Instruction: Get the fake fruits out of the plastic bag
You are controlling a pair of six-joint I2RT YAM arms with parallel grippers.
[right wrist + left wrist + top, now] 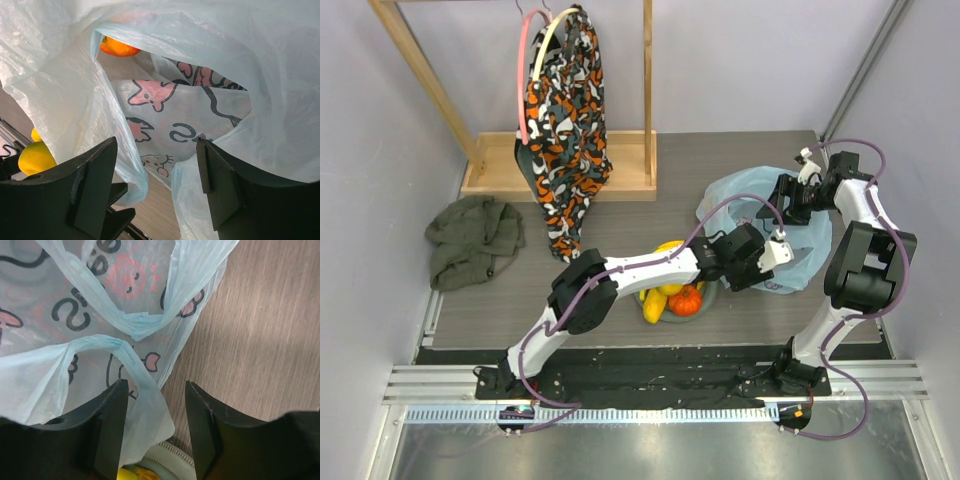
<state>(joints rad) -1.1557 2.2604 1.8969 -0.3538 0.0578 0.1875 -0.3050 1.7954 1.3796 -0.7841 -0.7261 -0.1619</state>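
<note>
Clearly not clamped at the left gripper (156,390) — held with jaws apart around a twisted handle loop (125,347) of the plastic bag (60,300), brushing the finger at lower left of that frame. Likewise spread wide at the right gripper (155,150), poised at the bag's mouth amid billowing film, gripping nothing. Look to the upper left of the right wrist view for an orange fruit (119,47) tucked under a fold, seemingly inside the bag. Find the other fake fruits (670,298) heaped at lower centre of the top view, just beside the bag, at a pale dish (167,454). Expect thin, crinkly, slippery film, nearly weightless and quick to collapse; pinch the twisted handle, bunched and strongest there. Treat the fruit as light, probably hollow, glossy and apt to roll — take across the middle, never by a tip.
</note>
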